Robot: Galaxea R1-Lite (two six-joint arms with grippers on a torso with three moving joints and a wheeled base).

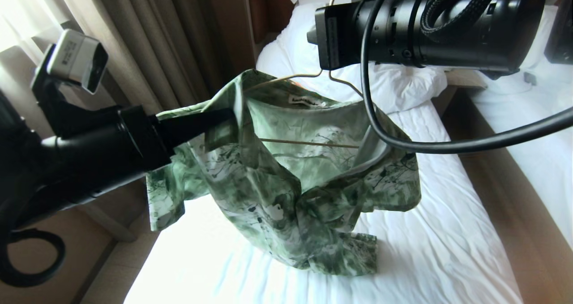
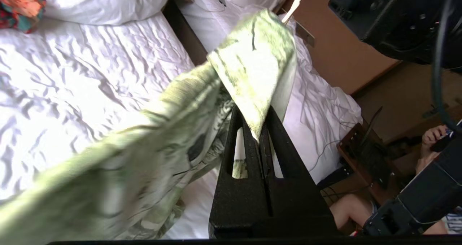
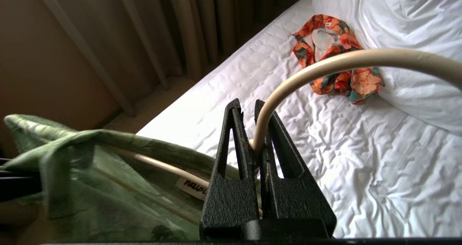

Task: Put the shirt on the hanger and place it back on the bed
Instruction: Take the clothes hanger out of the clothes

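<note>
Fingers (image 3: 269,144) of the right gripper (image 3: 252,129) are clamped together on the neck of the hanger (image 3: 325,66), just below where the cream wire curves up into its hook, and they hold it in the air over the bed (image 3: 361,173). Fingers (image 2: 278,136) of the left gripper (image 2: 260,129) are pressed together on a fold of the shirt (image 2: 249,61), pinching the edge of the green cloth near the collar on the robot's left side. In the head view the left gripper (image 1: 226,115) reaches in from the left to that shoulder of the shirt (image 1: 286,178), while the right arm crosses the top of the picture with a black cable (image 1: 429,146) looping down in front of the cloth. The hanger (image 1: 309,142) sits inside the shirt: its sloping wire runs under the collar and its straight bottom bar shows through the open neck. The shirt hangs from it bunched and twisted, one sleeve drooping beside the left gripper and the hem touching the wrinkled white sheet of the bed (image 1: 438,241). An orange patterned garment (image 3: 334,53) lies farther up the bed against a white pillow (image 3: 408,39). Brown curtains (image 1: 152,40) hang beside the bed, and a person's hand (image 2: 433,136) shows beyond a second bed (image 2: 325,104).
</note>
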